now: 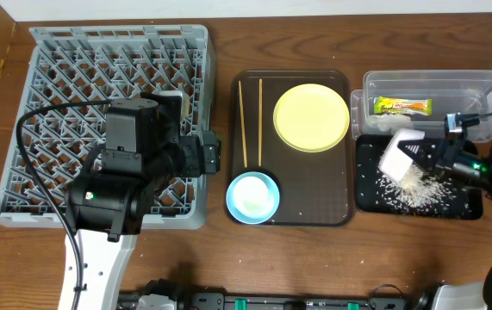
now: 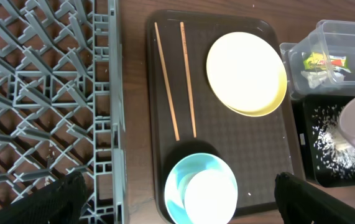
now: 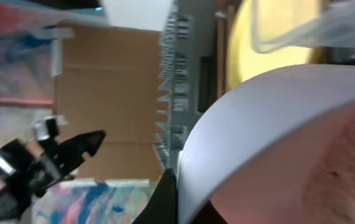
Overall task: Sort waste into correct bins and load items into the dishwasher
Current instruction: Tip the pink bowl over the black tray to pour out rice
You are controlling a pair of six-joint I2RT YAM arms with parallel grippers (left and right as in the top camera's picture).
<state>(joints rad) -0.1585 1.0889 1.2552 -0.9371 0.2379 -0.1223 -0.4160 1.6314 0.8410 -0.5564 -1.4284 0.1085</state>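
A brown wooden table [image 1: 314,258] fills nearly the whole overhead view, its grain running left to right and its finish dull, with soft, short shadows under even light. Along the far edge lies a pale strip [image 1: 228,7]; whether it is wall or floor cannot be told. The left wrist view shows the same wood [image 2: 133,93]. In the right wrist view the background is blurred: a flat brown panel [image 3: 109,87], a pink-and-blue patterned surface [image 3: 15,37], and a white patch [image 3: 140,9] above.
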